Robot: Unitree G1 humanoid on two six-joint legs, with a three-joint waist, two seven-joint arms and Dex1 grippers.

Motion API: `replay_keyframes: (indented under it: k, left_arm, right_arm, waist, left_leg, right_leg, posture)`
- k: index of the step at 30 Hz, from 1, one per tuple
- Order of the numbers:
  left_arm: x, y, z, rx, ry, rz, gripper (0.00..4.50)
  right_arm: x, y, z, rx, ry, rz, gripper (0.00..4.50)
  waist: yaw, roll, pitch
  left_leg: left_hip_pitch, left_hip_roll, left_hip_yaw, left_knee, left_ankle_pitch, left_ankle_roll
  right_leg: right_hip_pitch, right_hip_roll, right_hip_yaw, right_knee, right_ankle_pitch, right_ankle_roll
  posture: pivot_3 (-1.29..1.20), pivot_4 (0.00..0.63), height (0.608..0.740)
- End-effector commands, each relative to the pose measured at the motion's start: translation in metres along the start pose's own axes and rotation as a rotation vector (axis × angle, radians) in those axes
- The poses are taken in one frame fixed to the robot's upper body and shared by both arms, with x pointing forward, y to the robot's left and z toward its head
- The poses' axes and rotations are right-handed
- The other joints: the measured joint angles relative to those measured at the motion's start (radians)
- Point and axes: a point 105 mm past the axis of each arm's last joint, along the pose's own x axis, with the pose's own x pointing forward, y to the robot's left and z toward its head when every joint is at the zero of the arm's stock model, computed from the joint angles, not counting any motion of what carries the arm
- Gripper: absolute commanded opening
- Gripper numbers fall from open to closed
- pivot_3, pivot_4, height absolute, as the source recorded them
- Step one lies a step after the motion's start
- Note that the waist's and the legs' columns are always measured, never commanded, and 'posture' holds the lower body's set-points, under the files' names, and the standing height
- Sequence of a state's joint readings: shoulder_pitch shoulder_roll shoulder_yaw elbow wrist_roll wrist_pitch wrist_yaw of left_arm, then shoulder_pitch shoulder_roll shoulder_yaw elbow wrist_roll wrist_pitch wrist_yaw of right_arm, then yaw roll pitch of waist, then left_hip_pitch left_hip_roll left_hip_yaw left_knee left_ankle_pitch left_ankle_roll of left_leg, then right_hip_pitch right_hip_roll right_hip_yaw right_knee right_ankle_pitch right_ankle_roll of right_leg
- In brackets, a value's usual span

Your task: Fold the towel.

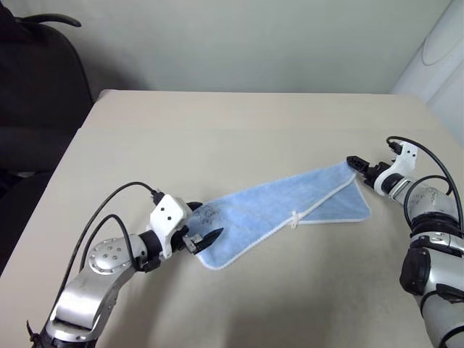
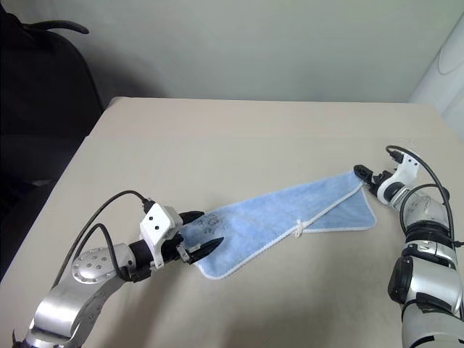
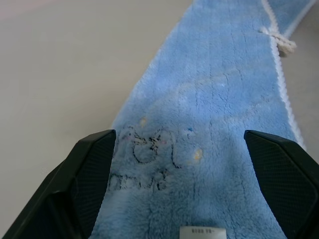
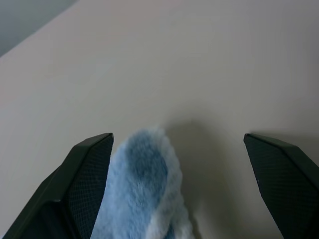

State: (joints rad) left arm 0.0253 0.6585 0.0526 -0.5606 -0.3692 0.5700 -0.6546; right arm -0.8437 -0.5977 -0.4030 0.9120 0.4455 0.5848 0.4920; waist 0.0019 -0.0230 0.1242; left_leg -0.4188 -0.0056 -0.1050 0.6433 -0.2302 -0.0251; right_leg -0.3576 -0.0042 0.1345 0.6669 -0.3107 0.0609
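The towel [image 1: 286,212] lies on the beige table [image 1: 239,123] as a long, slanted band folded over on itself, stretched between the two claws. The left gripper [image 1: 201,237] stands released, its two black fingers spread wide over the near, lower end of the cloth; in the left wrist view that end fills the gap between the fingers [image 3: 84,177], with the small white tag [image 3: 202,232] just ahead of the palm and the dark printed mark [image 3: 144,162] lying beyond it, closer to one finger. Farther along the band from this claw, the white stitched edging [image 1: 326,205] bunches into a small knot-like tuft [image 1: 296,218]. The right gripper [image 1: 360,169] is also released, jaws wide apart at the far, upper corner of the towel; in the right wrist view a fluffy blue fold rises between its fingers [image 4: 87,174], close beside one of them and well apart from the other, with bare table ahead.
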Motion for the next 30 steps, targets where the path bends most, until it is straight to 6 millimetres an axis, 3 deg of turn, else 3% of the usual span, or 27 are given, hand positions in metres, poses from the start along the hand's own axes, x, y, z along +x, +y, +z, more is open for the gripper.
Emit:
replay_keyframes:
  k: [1, 6, 9, 20, 30]
  left_arm:
    - [-0.006, -0.001, 0.013, 0.044, -0.038, -0.007, 4.5]
    - [-0.005, 0.001, 0.012, 0.046, -0.032, -0.007, 4.5]
    - [-0.005, 0.0, 0.012, 0.045, -0.032, -0.011, 4.5]
    - [-0.007, 0.002, 0.009, 0.041, -0.02, -0.005, 4.5]
    - [-0.017, -0.004, 0.013, 0.099, 0.006, -0.096, 4.5]
  right_arm:
    - [-0.004, 0.007, 0.016, 0.022, -0.043, 0.048, 4.43]
    - [-0.007, 0.012, 0.015, 0.05, -0.032, 0.085, 4.43]
    - [-0.009, 0.013, 0.013, 0.053, -0.024, 0.096, 3.85]
    - [-0.016, 0.011, 0.014, 0.085, -0.047, 0.103, 0.01]
    - [-0.021, 0.013, 0.018, 0.103, -0.066, 0.097, 0.01]
  waist:
    - [-0.001, 0.0, 0.0]
    - [-0.002, 0.0, 0.0]
    - [-0.002, 0.0, 0.0]
    - [-0.002, 0.0, 0.0]
    - [-0.003, 0.0, 0.0]
  left_leg:
    - [0.0, 0.0, 0.0, 0.0, 0.0, 0.0]
    - [0.0, 0.0, 0.0, 0.0, 0.0, 0.0]
    - [0.0, 0.0, 0.0, 0.0, 0.0, 0.0]
    - [0.0, 0.0, 0.0, 0.0, 0.0, 0.0]
    - [0.0, 0.0, 0.0, 0.0, 0.0, 0.0]
  right_leg:
    - [0.0, 0.0, 0.0, 0.0, 0.0, 0.0]
    - [0.0, 0.0, 0.0, 0.0, 0.0, 0.0]
    - [0.0, 0.0, 0.0, 0.0, 0.0, 0.0]
    - [0.0, 0.0, 0.0, 0.0, 0.0, 0.0]
    - [0.0, 0.0, 0.0, 0.0, 0.0, 0.0]
  posture:
    - [0.0, 0.15, 0.74]
    - [0.0, 0.15, 0.74]
    - [0.0, 0.15, 0.74]
    - [0.0, 0.15, 0.74]
    - [0.0, 0.15, 0.74]
